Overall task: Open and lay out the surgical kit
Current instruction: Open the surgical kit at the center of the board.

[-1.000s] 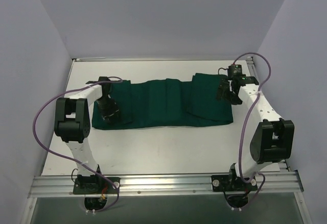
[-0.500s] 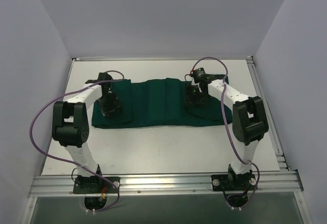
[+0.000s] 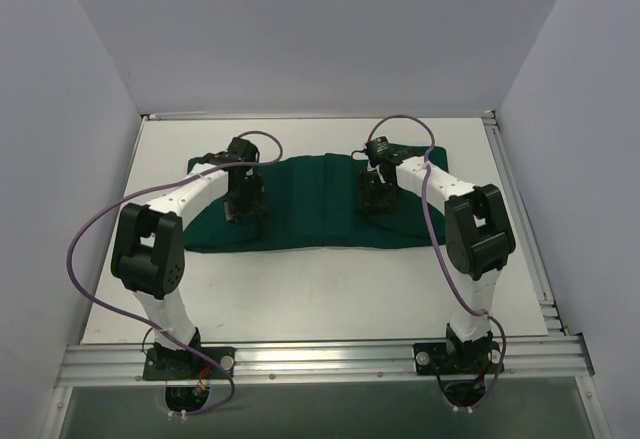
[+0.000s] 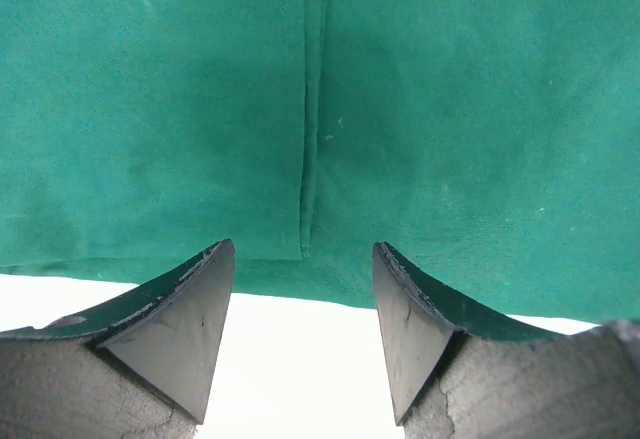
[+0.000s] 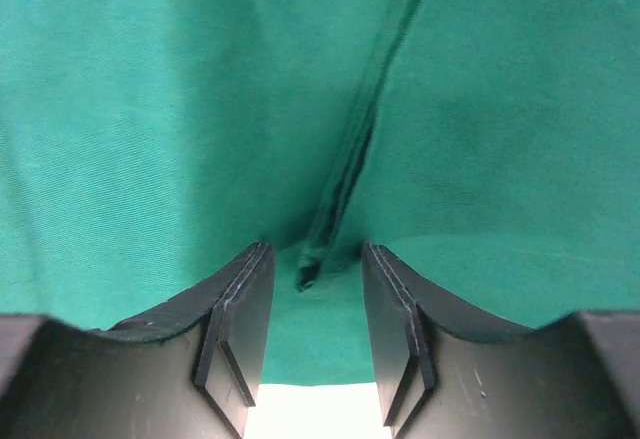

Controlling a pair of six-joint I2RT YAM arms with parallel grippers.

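The left hand (image 4: 303, 257) is wide over a seam in the green cloth (image 3: 320, 199). The right hand (image 5: 315, 259), narrower, sits around a fold, likely to pull it open.

The cloth wrap (image 3: 310, 201) is plain dark green; the table (image 3: 330, 289) under it white.

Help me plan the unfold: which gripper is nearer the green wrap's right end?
Right. The right gripper is over the right half of the green wrap; the left gripper is over its left half.
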